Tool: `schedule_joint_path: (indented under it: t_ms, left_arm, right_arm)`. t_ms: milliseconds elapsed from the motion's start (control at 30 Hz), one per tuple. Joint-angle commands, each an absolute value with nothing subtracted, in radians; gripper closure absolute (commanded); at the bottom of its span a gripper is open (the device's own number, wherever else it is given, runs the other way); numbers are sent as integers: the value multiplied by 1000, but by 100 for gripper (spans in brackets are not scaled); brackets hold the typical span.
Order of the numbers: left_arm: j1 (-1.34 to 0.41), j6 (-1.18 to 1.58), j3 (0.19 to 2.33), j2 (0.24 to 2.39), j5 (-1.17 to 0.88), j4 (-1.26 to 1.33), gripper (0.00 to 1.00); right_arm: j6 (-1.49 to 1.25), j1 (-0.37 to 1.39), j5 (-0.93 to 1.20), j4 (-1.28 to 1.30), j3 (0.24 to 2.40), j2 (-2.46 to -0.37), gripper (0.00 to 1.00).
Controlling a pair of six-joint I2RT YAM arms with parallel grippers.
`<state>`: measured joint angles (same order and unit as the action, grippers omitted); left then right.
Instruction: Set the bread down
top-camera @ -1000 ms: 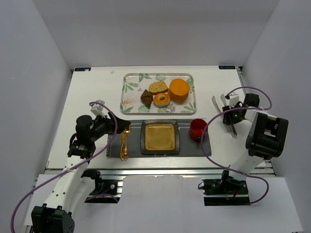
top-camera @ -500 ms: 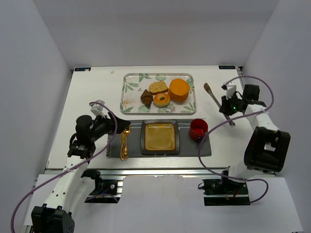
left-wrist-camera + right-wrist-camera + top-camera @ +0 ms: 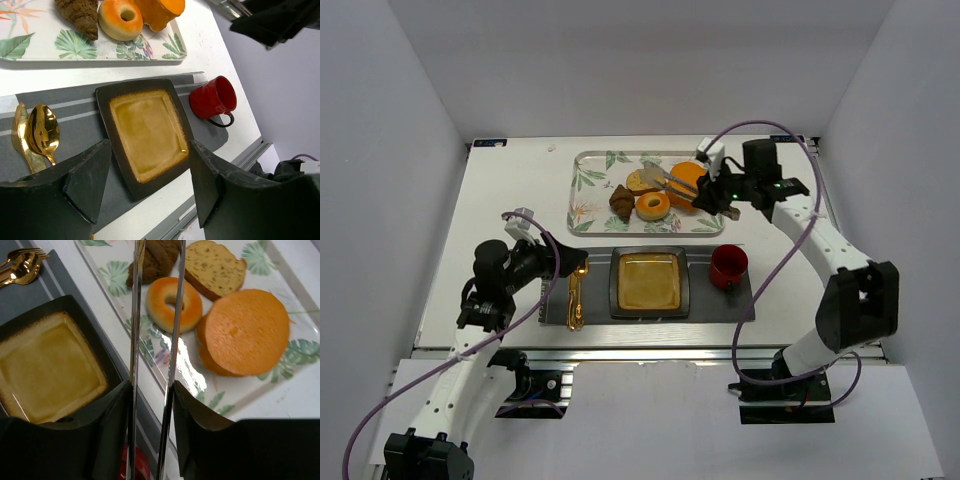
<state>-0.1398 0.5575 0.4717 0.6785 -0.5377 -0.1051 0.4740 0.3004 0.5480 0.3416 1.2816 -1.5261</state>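
Since the earlier frame the right arm has swung from the table's right side across to the tray, carrying the tongs with it; the left arm has not shifted.

Top external view: the right gripper [image 3: 718,192] is over the right part of the leaf-patterned tray [image 3: 582,222], and the tongs [image 3: 662,178] reach left above the speckled bread slice [image 3: 640,182]. The croissant [image 3: 620,201] lies on the tray's left part, just beside the glazed donut [image 3: 652,206]. It is not touched. The square plate [image 3: 649,282] on the grey placemat [image 3: 705,305] holds nothing.

Left wrist view: the left gripper [image 3: 147,170] hangs open and empty above the placemat's left end, with the gold spoon [image 3: 42,131] to one side of the view and the red cup [image 3: 214,97] to the other.

Right wrist view: the right gripper [image 3: 152,440] clasps the tongs [image 3: 172,340] from outside. Their two arms run parallel with a narrow gap and nothing between them. They point toward the croissant [image 3: 155,260], but the tips are cut off by the frame edge.

Judgement: the step in hand is the approach to the pick-up. The next move calls for lowering the tips astride the croissant, clear of the donut, and then squeezing.
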Motion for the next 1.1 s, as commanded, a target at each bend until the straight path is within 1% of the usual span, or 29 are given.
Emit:
schedule_joint_path:
  t_ms: [0, 133, 267, 400, 633, 767, 967, 1067]
  left_arm:
    - [-144, 546, 489, 650, -522, -132, 27]
    - [-144, 540, 491, 640, -515, -152, 27]
    - [-144, 537, 489, 634, -511, -164, 27]
    - [-144, 534, 489, 637, -506, -169, 27]
    - [-144, 525, 492, 657, -509, -160, 27]
    - [-144, 522, 492, 661, -509, -160, 27]
    - [-144, 522, 489, 667, -509, -152, 27]
    - [-144, 523, 488, 667, -511, -149, 27]
  right_arm:
    - [459, 363, 519, 321, 1383, -1584, 54]
    - [469, 423, 494, 324, 1457, -1666, 51]
    - [469, 463, 479, 319, 1519, -1752, 51]
    - [506, 498, 417, 319, 1558, -1808, 49]
    - [568, 529, 318, 313, 1586, -1881, 44]
    - [587, 540, 282, 318, 1595, -1911, 43]
    - [612, 549, 238, 334, 1588, -1928, 44]
    - [615, 549, 226, 336, 1578, -1925, 50]
